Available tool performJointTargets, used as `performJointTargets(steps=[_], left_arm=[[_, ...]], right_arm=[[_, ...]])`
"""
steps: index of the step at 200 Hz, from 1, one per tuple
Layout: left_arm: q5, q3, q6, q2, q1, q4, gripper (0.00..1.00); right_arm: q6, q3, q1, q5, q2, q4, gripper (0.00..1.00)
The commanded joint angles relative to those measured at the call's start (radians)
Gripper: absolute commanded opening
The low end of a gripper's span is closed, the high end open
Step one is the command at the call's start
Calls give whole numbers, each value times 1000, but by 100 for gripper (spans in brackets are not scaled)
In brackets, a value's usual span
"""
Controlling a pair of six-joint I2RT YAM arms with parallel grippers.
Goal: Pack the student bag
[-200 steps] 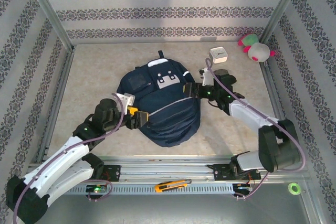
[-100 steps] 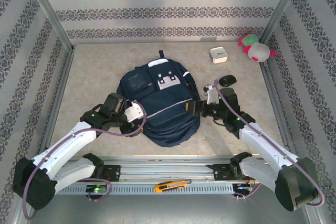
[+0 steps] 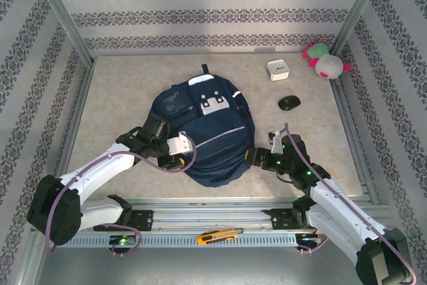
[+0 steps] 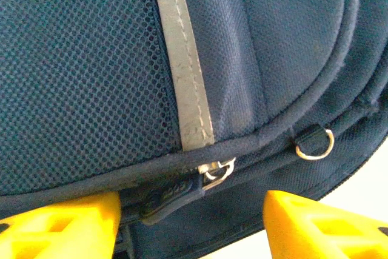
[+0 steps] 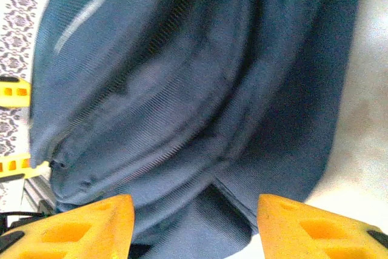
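The left tool (image 4: 191, 221) is released, its yellow fingers (image 4: 60, 222) apart, with a zipper slider (image 4: 217, 170) just ahead of the gap. The student bag (image 3: 207, 131) lies on the counter (image 3: 120, 91) between both tools. The right tool (image 5: 194, 222) is also released, fingers spread at the bag's fabric edge.

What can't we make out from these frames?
- Bag contents: every view, its own fabric covers them.
- Left end effector: left wrist view, bottom edge cuts its fingers off.
- Bag seams by right end effector: right wrist view, blurred.
- White box marking: top view, too small.
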Motion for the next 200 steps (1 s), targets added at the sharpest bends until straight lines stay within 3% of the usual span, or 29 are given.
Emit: performJointTargets(steps=[1, 54, 90, 135, 177, 200], left_arm=[[61, 10, 51, 11, 11, 11, 51], [130, 1, 8, -26, -2, -26, 17], [160, -9, -44, -52, -19, -33, 3], [209, -21, -151, -66, -56, -1, 2], [259, -59, -275, -54, -105, 134, 3], [242, -54, -322, -42, -115, 152, 9]], right_arm=[[51, -31, 19, 13, -18, -25, 53], [85, -64, 51, 29, -6, 20, 43], [98, -67, 61, 37, 1, 53, 35], [126, -72, 86, 47, 20, 125, 31], [126, -54, 120, 69, 61, 185, 31], [120, -26, 132, 51, 84, 191, 31]])
